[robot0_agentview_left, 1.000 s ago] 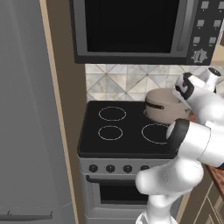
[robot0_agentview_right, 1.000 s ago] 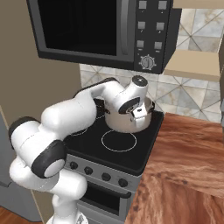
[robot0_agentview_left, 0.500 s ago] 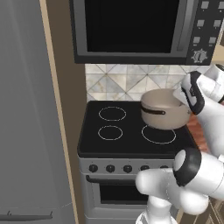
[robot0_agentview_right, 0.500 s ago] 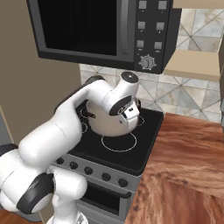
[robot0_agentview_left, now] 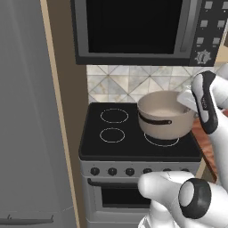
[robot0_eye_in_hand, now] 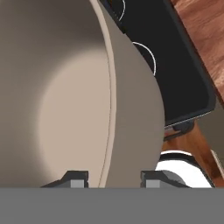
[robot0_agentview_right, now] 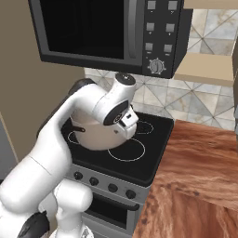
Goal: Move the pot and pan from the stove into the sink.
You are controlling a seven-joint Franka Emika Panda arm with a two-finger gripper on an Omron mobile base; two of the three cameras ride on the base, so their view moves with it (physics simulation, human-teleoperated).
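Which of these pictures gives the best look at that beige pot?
The left base view: the whole pot shows, open-topped, held above the stove. In the right base view the arm hides most of it. The hand view shows its rim and inside up close.

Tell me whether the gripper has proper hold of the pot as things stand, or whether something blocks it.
Probably yes: the gripper is already shut on the pot, one fingertip inside the rim and one outside. The pot is held lifted above the stove, and nothing crowds it.

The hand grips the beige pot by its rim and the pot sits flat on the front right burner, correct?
Not quite. The hand does grip the pot by its rim, but the pot hangs tilted above the stove, clear of the front right burner, as the left base view shows.
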